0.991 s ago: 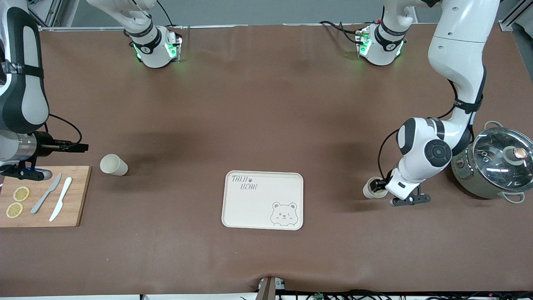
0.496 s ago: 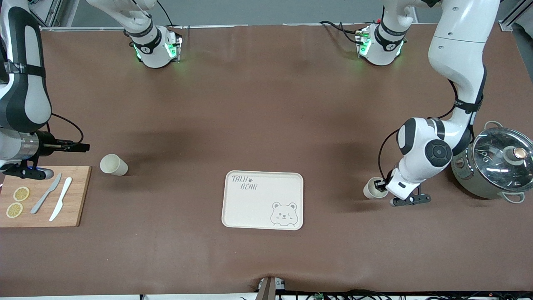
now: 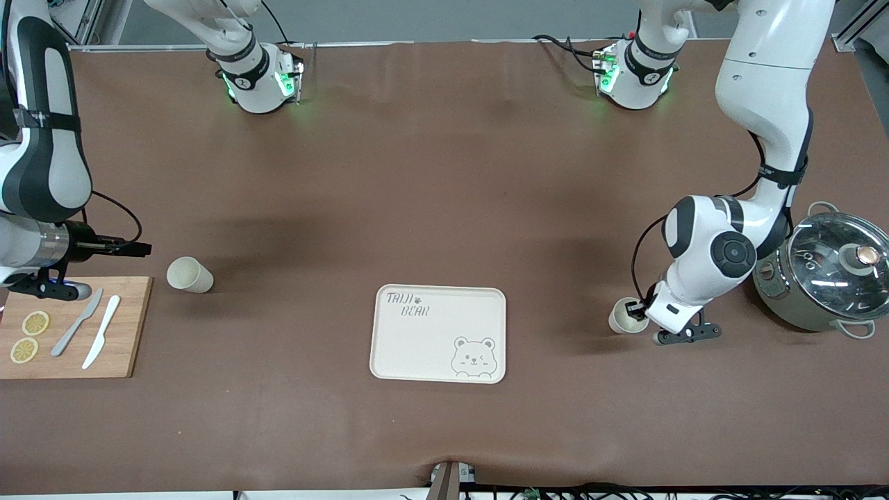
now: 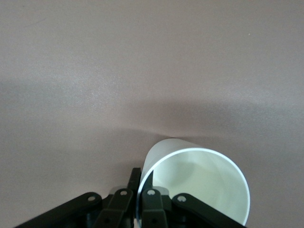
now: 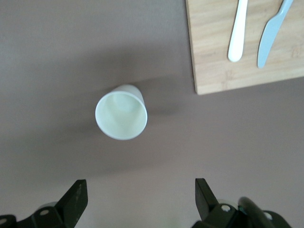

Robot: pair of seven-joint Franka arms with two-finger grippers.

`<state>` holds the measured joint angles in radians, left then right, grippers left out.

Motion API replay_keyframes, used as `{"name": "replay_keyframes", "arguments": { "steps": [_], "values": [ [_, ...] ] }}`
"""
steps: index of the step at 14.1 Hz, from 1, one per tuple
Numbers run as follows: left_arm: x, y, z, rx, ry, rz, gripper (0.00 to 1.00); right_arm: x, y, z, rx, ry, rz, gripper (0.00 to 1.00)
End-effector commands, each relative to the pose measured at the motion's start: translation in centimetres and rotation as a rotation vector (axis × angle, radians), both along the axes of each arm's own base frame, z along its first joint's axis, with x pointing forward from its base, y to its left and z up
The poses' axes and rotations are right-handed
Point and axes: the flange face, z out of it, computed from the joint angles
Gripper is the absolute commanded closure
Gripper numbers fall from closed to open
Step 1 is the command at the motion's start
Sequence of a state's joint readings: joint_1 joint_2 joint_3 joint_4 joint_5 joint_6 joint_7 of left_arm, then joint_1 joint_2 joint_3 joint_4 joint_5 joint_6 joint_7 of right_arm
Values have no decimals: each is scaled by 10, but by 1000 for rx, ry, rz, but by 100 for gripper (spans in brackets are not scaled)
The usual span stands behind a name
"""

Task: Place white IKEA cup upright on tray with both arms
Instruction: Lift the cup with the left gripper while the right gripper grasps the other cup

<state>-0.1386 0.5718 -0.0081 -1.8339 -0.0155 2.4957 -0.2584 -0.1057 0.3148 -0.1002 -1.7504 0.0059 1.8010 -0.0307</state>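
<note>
The cream tray (image 3: 417, 347) with the bear drawing lies in the middle of the table, near the front camera. My left gripper (image 3: 639, 307) is shut on the rim of a white cup (image 3: 621, 318), beside the tray toward the left arm's end. In the left wrist view one finger (image 4: 135, 176) is outside the cup (image 4: 199, 175) wall and one is inside; the gripper (image 4: 142, 178) pinches the rim. A second white cup (image 3: 189, 274) stands upright toward the right arm's end. My right gripper (image 3: 142, 246) is open beside it, apart from it; it (image 5: 137, 190) faces the cup's mouth (image 5: 121, 115).
A bamboo cutting board (image 3: 128, 326) with two knives (image 3: 90, 326) and lemon slices (image 3: 29, 335) lies at the right arm's end; it also shows in the right wrist view (image 5: 213, 47). A steel pot with a glass lid (image 3: 830, 271) stands beside the left arm.
The left gripper with its cup has shifted slightly toward the pot and the front camera. The right gripper has crept slightly toward the standing cup.
</note>
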Motion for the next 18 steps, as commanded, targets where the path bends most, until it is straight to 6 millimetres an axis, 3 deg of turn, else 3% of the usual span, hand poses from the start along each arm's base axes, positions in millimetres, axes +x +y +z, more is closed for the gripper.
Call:
{"name": "replay_keyframes", "arguments": {
  "steps": [1,4,9,15,18],
  "values": [
    [-2,3,24,16,3,9,100,-14,-1,-10,2,-49,-4,0],
    [-4,1,56,20,29,9,100,-15,-10,-24,-4,-79,-12,0],
    [-4,-13,129,29,98,33,100,-16,-18,-36,-7,-109,1,0],
    [-2,-93,216,35,136,70,100,-22,-25,-57,-12,-125,-12,0],
    [-4,-118,231,33,126,87,100,-30,-22,-79,-18,-156,-13,0]
  ]
}}
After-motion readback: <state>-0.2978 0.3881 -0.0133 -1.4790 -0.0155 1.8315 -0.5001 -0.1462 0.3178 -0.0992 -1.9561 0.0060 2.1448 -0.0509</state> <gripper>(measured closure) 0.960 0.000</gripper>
